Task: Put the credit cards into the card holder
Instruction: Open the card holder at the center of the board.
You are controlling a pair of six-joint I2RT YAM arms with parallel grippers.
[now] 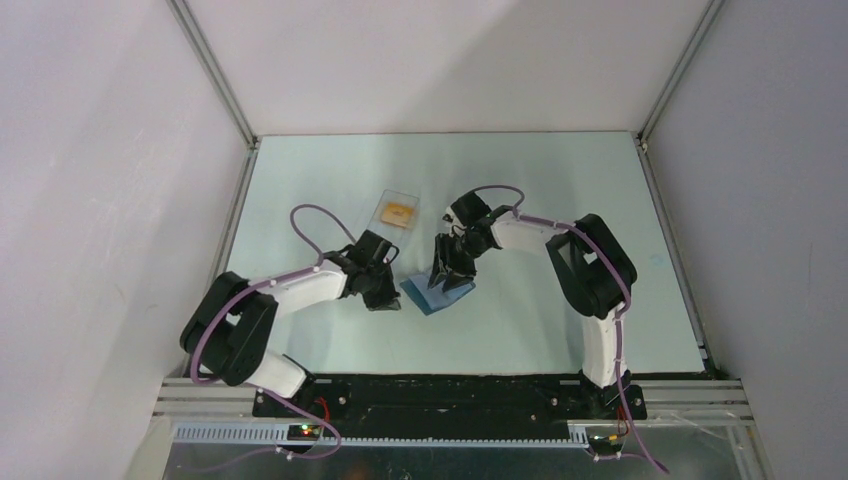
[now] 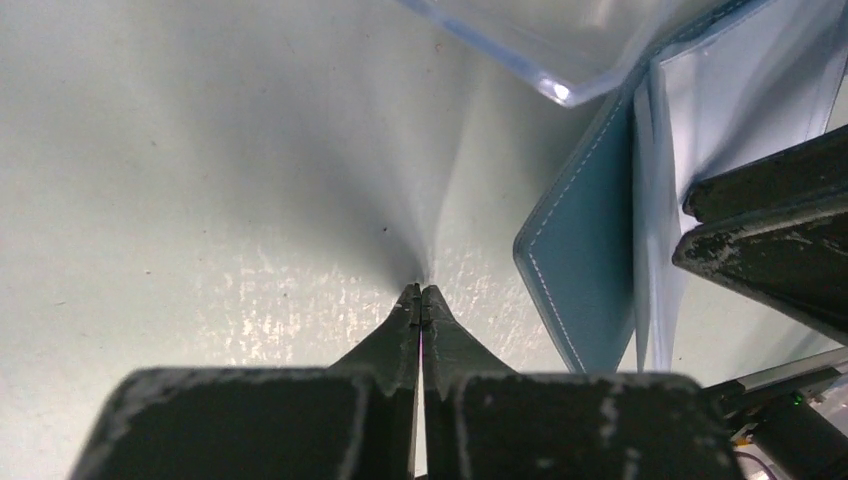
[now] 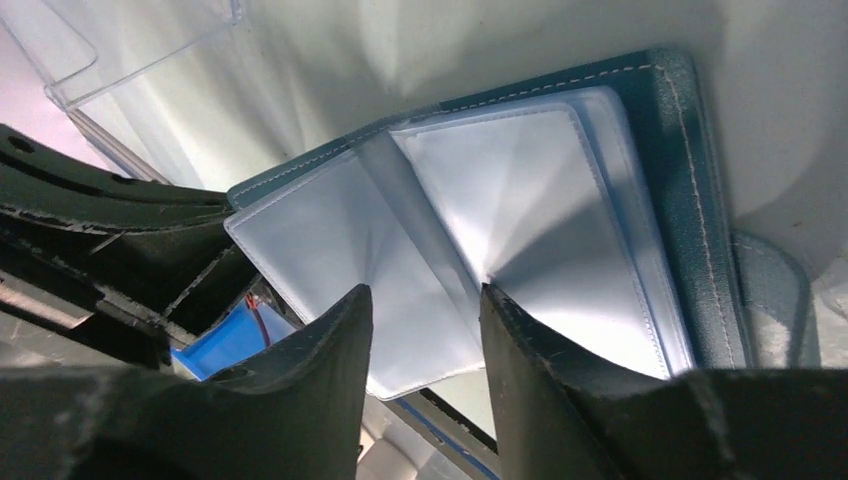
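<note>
One orange credit card [image 1: 397, 211] lies with a clear plastic sheet [image 1: 409, 201], beyond the blue card holder [image 3: 692, 180] (open like a book on the tabletop [image 1: 560, 200]), over whose pale pages [image 3: 540, 200] the right jaws stand parted, while the left jaws, shut and empty, sit just beside it

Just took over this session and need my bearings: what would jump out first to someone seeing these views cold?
The blue card holder lies open mid-table with its clear sleeves fanned out. The right gripper is poised over it, jaws apart astride a sleeve. The left gripper, shut and empty, points down at the table just beside the holder. Farther back, an orange card rests on a clear plastic piece.
</note>
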